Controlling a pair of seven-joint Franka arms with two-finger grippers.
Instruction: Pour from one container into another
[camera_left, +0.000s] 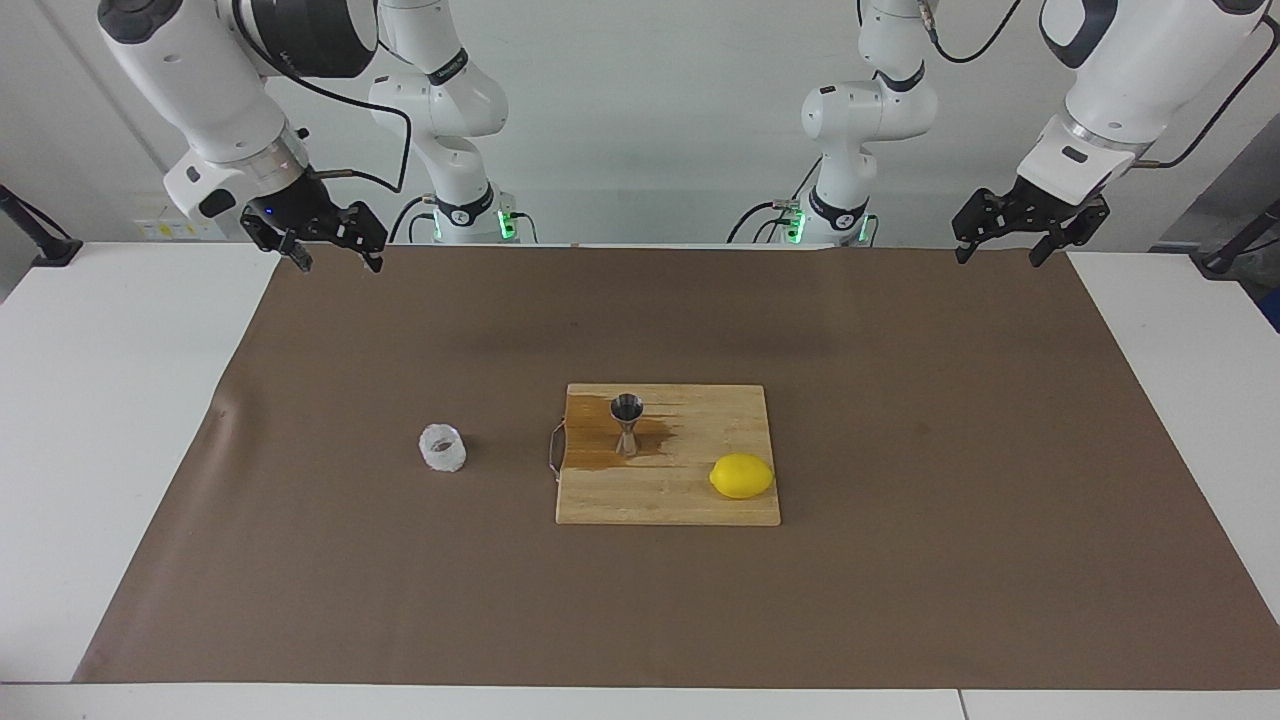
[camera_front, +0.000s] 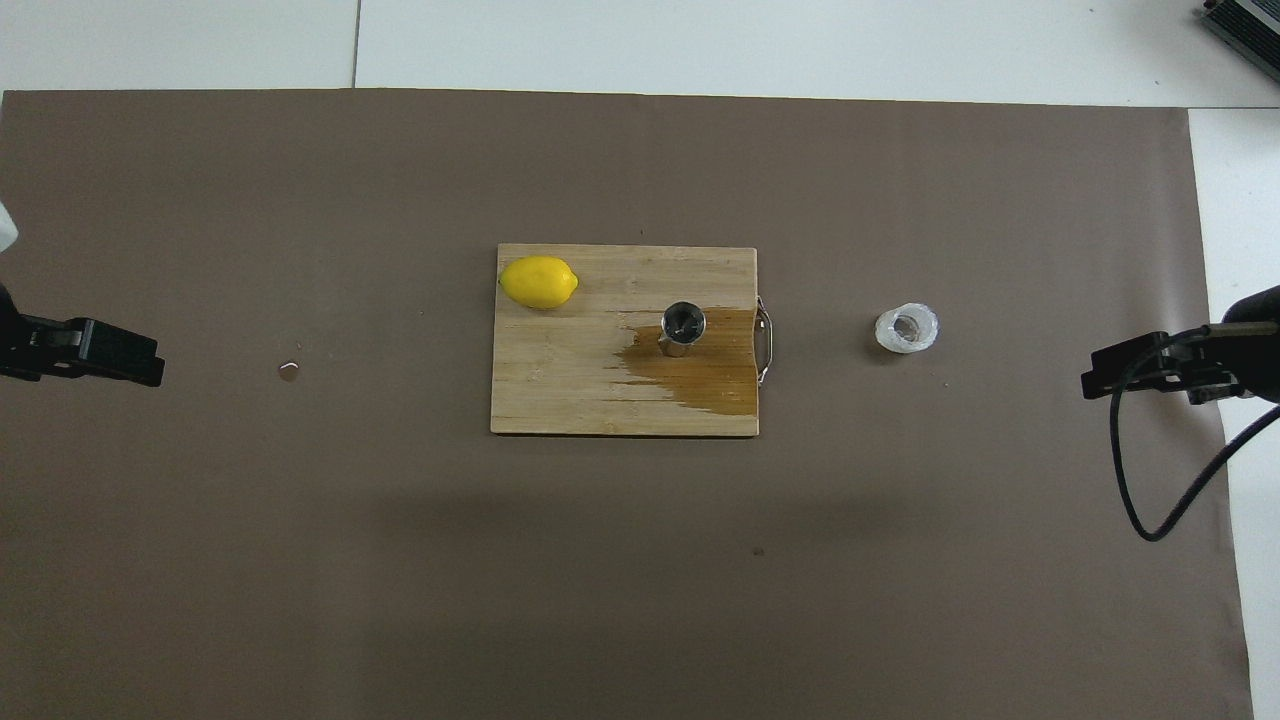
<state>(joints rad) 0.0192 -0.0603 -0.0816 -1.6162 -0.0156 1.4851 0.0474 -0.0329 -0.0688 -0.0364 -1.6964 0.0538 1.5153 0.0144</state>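
The clear faceted tumbler (camera_left: 442, 449) (camera_front: 907, 329) stands upright on the brown mat, beside the cutting board toward the right arm's end of the table. On the board stands the steel hourglass jigger (camera_left: 627, 424) (camera_front: 683, 327), upright in a dark wet patch. My right gripper (camera_left: 338, 260) (camera_front: 1100, 372) hangs open and empty, high over the mat's edge near its own base, well away from the tumbler. Held up over the mat's corner at the left arm's end, my left gripper (camera_left: 1000, 257) (camera_front: 140, 362) is open and empty and waits.
The wooden cutting board (camera_left: 680, 505) (camera_front: 560, 395) lies mid-mat, its metal handle toward the tumbler. A yellow lemon (camera_left: 741, 476) (camera_front: 539, 282) rests on the board's corner farther from the robots. A small droplet (camera_front: 288, 371) sits on the mat toward the left arm's end.
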